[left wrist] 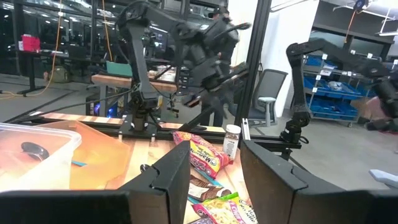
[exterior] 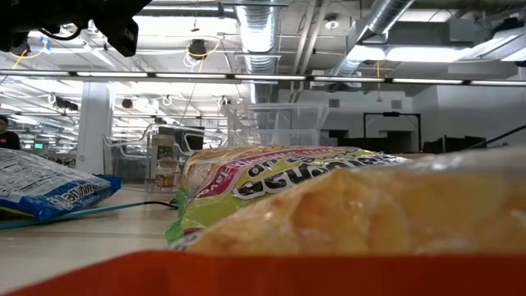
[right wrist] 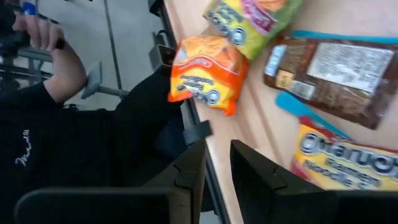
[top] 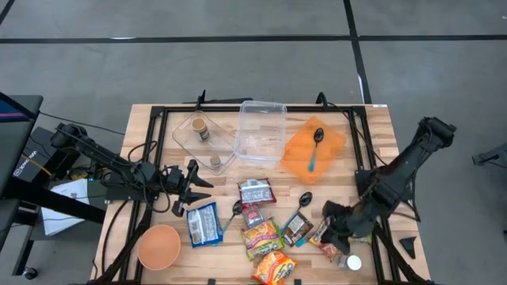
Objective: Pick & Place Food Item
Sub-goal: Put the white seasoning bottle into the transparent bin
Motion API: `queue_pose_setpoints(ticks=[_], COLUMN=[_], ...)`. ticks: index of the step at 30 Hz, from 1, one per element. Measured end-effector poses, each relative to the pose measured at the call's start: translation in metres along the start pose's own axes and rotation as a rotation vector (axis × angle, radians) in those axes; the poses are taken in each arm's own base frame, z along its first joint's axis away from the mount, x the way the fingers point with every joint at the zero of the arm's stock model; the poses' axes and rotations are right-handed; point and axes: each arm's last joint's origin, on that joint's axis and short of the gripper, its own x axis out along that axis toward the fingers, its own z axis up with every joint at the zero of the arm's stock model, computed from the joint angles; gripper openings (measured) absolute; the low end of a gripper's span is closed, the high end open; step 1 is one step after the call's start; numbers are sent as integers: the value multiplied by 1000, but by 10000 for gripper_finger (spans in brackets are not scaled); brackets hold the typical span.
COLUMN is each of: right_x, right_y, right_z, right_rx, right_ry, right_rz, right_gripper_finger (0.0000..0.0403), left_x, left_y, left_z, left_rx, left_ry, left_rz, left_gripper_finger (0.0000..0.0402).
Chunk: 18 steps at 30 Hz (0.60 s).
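Note:
Several food packets lie flat on the table's near half: a blue-white one (top: 204,224), a dark red one (top: 256,192), a green-yellow one (top: 261,237), an orange one (top: 275,267), a brown one (top: 297,228) and a red ramen packet (top: 323,239). My right gripper (top: 333,228) hovers above the ramen packet. In its wrist view the gripper (right wrist: 217,168) stands narrowly open with nothing between its fingers, near the orange packet (right wrist: 208,74). My left gripper (top: 190,190) waits open at the table's left, empty (left wrist: 214,180).
Two clear containers (top: 261,131) (top: 202,138) stand at the far side, next to an orange cloth (top: 325,146) with a spoon on it. An orange bowl (top: 159,246) sits near left, a small white-capped jar (top: 351,262) near right. A person's dark sleeve (right wrist: 50,143) shows beyond the near edge.

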Motion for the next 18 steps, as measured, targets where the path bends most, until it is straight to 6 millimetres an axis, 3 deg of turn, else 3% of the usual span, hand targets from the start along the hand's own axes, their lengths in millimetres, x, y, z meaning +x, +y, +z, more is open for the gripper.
queue_pose_setpoints(ticks=[3,9,12,18], right_x=[2,8,16,37], right_y=[27,65,85,124], right_z=[5,9,5,-17], right_rx=[-11,132,126,97], right_ry=[27,169,220,255], right_rz=[-45,-441,-605,-739], right_gripper_finger=[72,72,72,72], left_x=[0,0,0,0], left_y=[0,0,0,0], left_z=[0,0,0,0], left_rx=[0,-1,-8,-16], left_ry=[0,0,0,0], left_rz=[0,0,0,0], left_gripper_finger=[135,135,135,135])
